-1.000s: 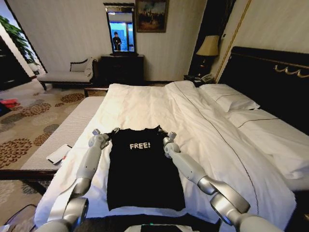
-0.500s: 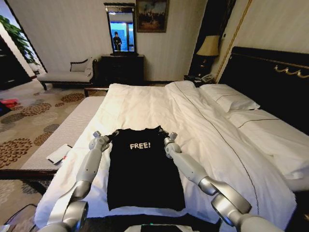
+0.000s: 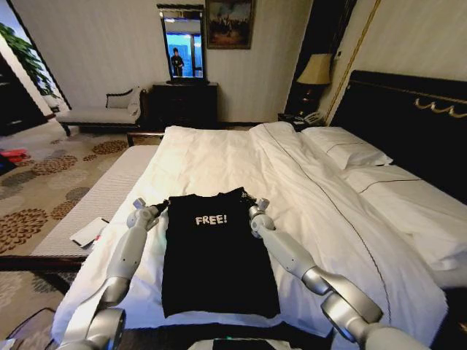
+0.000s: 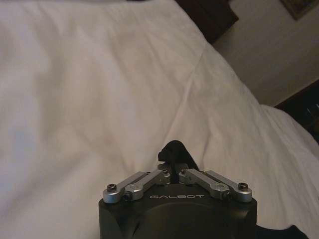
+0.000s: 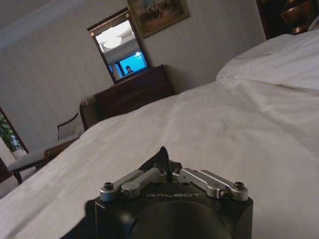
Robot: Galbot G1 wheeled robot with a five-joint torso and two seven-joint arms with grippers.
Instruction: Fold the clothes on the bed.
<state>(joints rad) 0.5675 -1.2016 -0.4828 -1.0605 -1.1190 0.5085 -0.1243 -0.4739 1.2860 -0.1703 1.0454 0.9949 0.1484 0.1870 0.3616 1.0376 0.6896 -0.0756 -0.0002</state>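
- The black T-shirt (image 3: pixel 217 251) is being held flat on the bed (image 3: pixel 306 189), near its foot edge.
- Each shoulder corner is being clamped: by the left claw (image 3: pixel 162 206) and the right claw (image 3: pixel 248 203).

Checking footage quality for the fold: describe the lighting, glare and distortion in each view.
Head view: wide-angle bending at the edges, the mirror glaring blue-white, the T-shirt evenly lit on the bed. Left wrist view: dim, the duvet soft and grainy. Right wrist view: dim, the bright mirror washed out.
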